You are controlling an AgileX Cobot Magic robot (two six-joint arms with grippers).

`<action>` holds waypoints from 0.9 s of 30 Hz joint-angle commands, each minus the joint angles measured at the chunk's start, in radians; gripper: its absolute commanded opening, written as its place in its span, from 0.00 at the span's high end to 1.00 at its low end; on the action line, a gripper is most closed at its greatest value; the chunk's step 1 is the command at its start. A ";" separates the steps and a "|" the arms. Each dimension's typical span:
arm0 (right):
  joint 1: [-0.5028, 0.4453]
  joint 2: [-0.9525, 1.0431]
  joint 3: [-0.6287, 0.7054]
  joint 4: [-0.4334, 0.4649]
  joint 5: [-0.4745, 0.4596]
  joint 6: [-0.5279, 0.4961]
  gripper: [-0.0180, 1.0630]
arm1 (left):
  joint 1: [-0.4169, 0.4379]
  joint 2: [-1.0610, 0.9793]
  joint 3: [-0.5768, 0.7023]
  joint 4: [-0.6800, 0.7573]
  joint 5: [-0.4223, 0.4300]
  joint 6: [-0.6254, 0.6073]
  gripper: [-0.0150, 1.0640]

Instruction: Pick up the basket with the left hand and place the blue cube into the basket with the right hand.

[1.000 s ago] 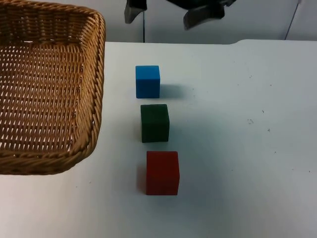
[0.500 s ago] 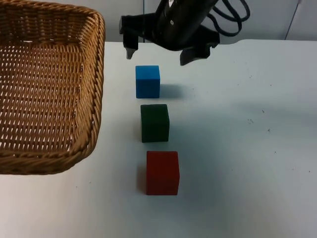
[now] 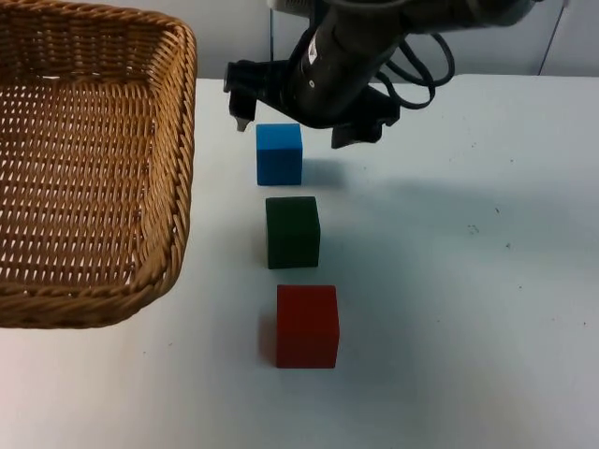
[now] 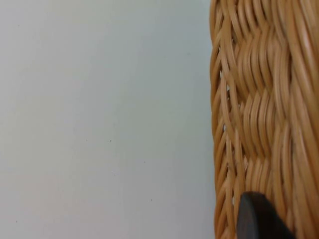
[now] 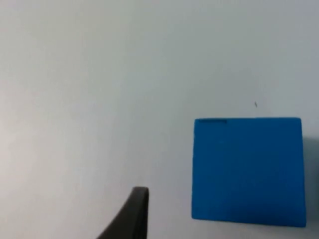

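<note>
A white table (image 3: 449, 281) runs back to a grey wall, and three cubes sit in a row down the middle of it: the blue cube (image 3: 279, 153) furthest back, a green cube (image 3: 292, 232) just in front of it, and a red cube (image 3: 306, 325) nearest me. The basket (image 3: 94, 159) takes up the left side, and it looks lifted off the table. In the left wrist view the left gripper (image 4: 256, 219) has a dark fingertip pressed against the woven wall, so I judge it to be clamped on the rim.

The right gripper (image 3: 298, 123) hangs over the blue cube with its fingers spread wide, one tip to the cube's left and the other off to its right and a little behind. In the right wrist view the blue cube (image 5: 247, 171) sits to one side of the fingertip, not squarely between the fingers, as far as I can tell.

That offset is the worry. If the arm drops as it stands, one finger could land on the cube's top face or shove it sideways. The green cube is close enough that a nudged blue cube might knock into it.

Against half a second ago, the right arm has come lower and nearer the cube; a second ago only its fingertips showed at the wall. The cubes and basket have not shifted
</note>
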 commanded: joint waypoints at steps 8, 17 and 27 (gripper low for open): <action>-0.011 0.087 -0.156 -0.018 0.071 0.004 0.07 | 0.002 -0.007 0.001 -0.021 0.001 0.000 0.99; -0.011 0.116 -0.197 -0.010 0.103 -0.023 0.12 | 0.002 -0.007 0.001 -0.024 -0.010 0.000 0.99; -0.011 0.141 -0.197 0.036 0.079 -0.060 0.17 | 0.002 -0.007 0.001 -0.025 -0.010 0.000 0.99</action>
